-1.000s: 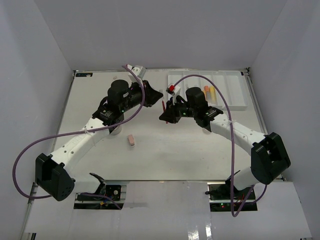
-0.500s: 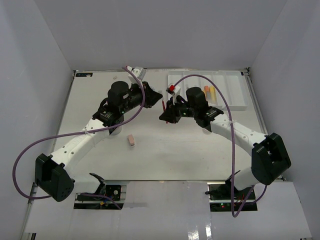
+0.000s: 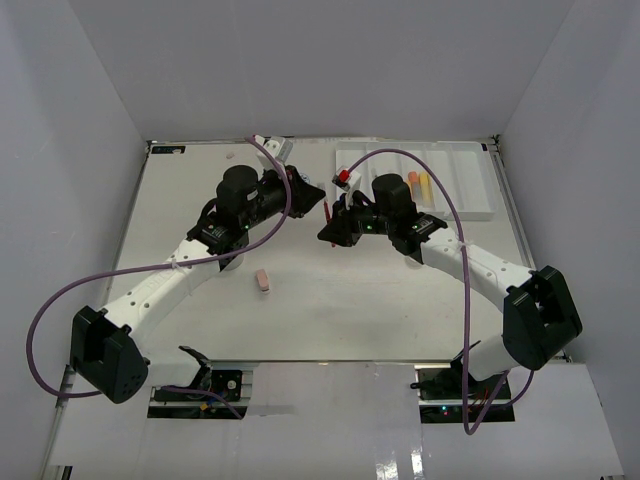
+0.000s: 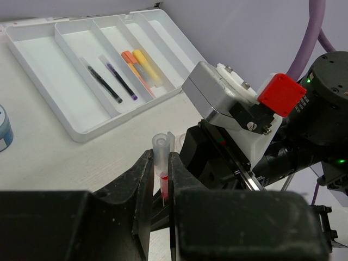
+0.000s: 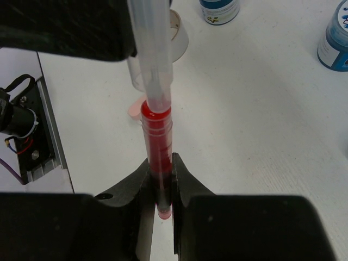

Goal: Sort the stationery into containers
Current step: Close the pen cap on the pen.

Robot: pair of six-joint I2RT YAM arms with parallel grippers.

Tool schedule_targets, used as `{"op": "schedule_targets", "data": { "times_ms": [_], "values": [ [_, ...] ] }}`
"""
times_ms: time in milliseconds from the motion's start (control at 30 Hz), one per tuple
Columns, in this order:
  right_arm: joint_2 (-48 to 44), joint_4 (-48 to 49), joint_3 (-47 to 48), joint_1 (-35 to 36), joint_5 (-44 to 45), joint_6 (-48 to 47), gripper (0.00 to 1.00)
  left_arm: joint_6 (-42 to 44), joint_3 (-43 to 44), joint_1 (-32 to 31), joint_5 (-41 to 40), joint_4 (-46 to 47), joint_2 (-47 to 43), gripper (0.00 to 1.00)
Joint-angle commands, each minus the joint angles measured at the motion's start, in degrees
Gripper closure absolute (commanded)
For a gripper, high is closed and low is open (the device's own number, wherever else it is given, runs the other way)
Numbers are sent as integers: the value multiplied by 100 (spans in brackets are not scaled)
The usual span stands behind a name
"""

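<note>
A red pen [image 3: 328, 212] with a clear cap is held between both grippers above the middle of the table. My left gripper [image 3: 312, 192] is shut on the clear cap end [image 4: 161, 155]. My right gripper [image 3: 336, 230] is shut on the red barrel [image 5: 157, 144]. The white divided tray [image 3: 465, 180] lies at the far right. In the left wrist view the tray [image 4: 49, 70] holds a black pen [image 4: 103, 84], a purple pen [image 4: 120, 81], an orange marker [image 4: 135, 64] and a yellow marker [image 4: 148, 65]. A pink eraser [image 3: 263, 281] lies on the table in front of the left arm.
The right wrist view shows two blue-lidded jars [image 5: 219, 10] [image 5: 337, 38] and a tape roll [image 5: 176, 32] on the table beyond the pen. The two arms' wrists nearly touch. Purple cables arc over both arms. White walls enclose the table.
The left arm has shifted very slightly. Both grippers keep their hold on the red pen in the same place.
</note>
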Motion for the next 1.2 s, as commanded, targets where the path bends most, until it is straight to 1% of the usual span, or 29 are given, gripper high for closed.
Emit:
{"op": "schedule_targets", "data": {
  "times_ms": [0,300,500,700,933,1067,1167],
  "values": [
    [-211,176,226,-16,-124,17,92,24,-23,-30,-15,145,-169,96],
    [-238,202,209,-16,-10,35,92,112,-163,-38,170,189,-230,96],
    [-291,290,253,-8,-89,105,92,68,-269,-38,231,189,-265,96],
    [-361,343,235,-25,-36,131,92,85,-339,-38,345,180,-318,94],
    [-537,475,103,-69,43,210,92,42,-612,-38,257,145,-625,92],
    [-563,545,86,-69,-19,263,92,-11,-673,-38,372,145,-678,85],
    [-572,572,59,-69,-19,281,92,-11,-665,-38,477,145,-696,72]
  ]
}}
